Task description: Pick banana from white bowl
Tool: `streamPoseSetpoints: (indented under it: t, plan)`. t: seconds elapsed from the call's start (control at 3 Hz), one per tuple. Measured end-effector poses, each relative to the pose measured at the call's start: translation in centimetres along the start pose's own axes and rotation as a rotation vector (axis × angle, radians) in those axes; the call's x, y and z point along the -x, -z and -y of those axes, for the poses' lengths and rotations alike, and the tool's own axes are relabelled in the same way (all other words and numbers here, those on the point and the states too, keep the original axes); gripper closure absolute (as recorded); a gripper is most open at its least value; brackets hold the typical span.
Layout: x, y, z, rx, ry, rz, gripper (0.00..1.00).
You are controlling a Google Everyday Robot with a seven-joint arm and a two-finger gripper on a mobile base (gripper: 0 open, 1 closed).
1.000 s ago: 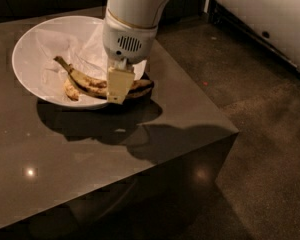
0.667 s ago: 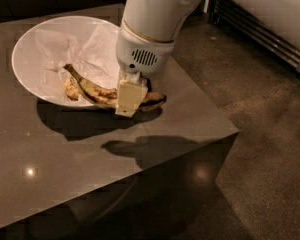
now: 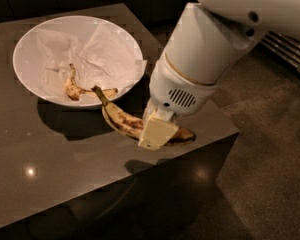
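The banana (image 3: 121, 121), thick and yellow with dark brown blotches and a blackened right end, is outside the white bowl (image 3: 25, 46). It sits over the dark table near its front right corner, with its long stem reaching the bowl's rim. My gripper (image 3: 157, 133) is shut on the banana's middle, and a cream finger covers part of it. Whether the banana touches the table cannot be told. The bowl, at upper left, is lined with crumpled white paper (image 3: 100, 54).
A smaller, paler banana (image 3: 75, 89) lies in the bowl near its front rim. The dark glossy table (image 3: 65, 159) ends just right of and in front of the gripper, with dark floor beyond. My white arm fills the upper right.
The gripper has moved right and toward the table's corner with the banana, drawing it out of the bowl. The smaller banana stays in the bowl.
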State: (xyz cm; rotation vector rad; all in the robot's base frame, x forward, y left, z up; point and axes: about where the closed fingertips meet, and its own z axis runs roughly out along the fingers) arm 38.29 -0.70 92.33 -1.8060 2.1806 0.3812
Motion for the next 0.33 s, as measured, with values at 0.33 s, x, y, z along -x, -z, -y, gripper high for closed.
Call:
streamPoseSetpoints:
  t: [0.33]
  plan:
    - [-1.13,0.15,-1.18,-0.013,-0.021,-0.007,1.0]
